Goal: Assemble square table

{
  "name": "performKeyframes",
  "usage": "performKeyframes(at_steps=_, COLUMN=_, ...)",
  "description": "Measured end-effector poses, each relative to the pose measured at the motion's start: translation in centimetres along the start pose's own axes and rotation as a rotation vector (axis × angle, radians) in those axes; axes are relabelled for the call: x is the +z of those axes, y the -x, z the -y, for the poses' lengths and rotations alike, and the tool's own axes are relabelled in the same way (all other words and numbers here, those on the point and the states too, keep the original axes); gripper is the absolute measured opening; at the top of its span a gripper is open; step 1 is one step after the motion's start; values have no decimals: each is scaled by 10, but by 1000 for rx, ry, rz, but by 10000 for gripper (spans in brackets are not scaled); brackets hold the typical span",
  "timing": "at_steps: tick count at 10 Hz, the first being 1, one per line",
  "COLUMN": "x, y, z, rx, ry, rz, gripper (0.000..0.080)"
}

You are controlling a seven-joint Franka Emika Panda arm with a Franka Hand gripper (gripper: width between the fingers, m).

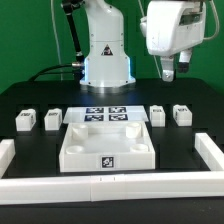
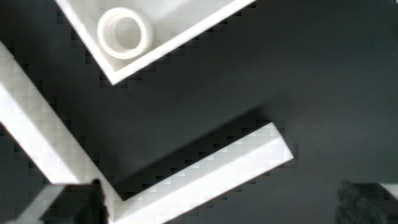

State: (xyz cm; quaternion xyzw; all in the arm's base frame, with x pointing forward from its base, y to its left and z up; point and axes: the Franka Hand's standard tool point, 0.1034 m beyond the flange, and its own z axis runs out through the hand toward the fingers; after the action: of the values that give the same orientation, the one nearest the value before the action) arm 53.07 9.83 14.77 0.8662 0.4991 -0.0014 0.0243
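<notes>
Claw (image 1: 172, 70): I log it hanging high above the black table (image 1: 40, 100), toward the exterior view's right, jaws spread wide and holding nothing. Large white square plastic slab with raised rim (image 1: 107, 140): lies flat at centre front, black-and-white tag (image 1: 107, 160) on its near wall; my wrist view catches one round corner socket (image 2: 125, 30). Small white tagged leg blocks (image 1: 53, 120): four, loose on the table, two near the slab's back corner on the exterior view's left, two on its right. Marker board (image 1: 105, 116): flat, just behind the slab. Long white border rails (image 1: 110, 185): along front and both sides.
</notes>
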Motion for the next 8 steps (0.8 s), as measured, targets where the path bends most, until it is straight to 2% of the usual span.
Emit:
performKeyframes(at_steps=1, x=-1, y=0, z=0, rx=-15, ry=9, rz=6, gripper=650)
performKeyframes(at_steps=8, x=2, y=4, z=1, rx=-50, ry=9, rz=5, gripper=650)
